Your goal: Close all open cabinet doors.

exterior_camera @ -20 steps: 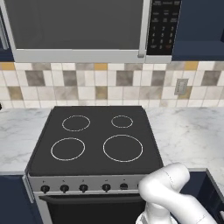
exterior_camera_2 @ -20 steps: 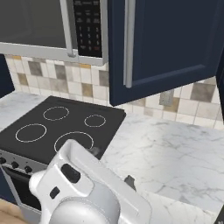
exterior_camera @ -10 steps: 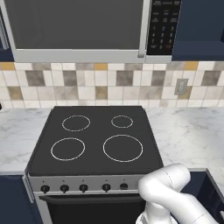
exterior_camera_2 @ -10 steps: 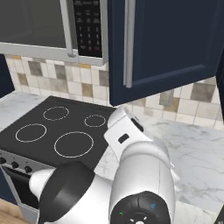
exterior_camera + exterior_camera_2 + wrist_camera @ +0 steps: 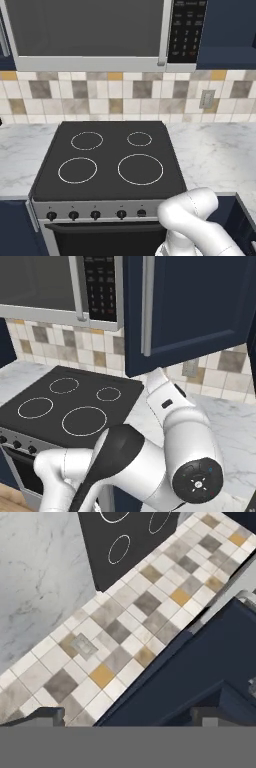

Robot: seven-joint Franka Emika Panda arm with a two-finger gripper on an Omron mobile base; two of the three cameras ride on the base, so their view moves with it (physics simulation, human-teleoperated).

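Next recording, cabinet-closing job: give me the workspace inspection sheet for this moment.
Surface: marble counter on both sides of a black stove; nothing stands on either.
Job's things: cabinet door with a silver bar handle, right of the microwave, swung open over the counter.
Clutter: nothing seen.
Grippers: gripper raised toward the door's lower edge; fingertips apart, holding nothing.
Cables: nothing seen.
Surroundings: tiled backsplash with a wall outlet; stove knobs along the front.
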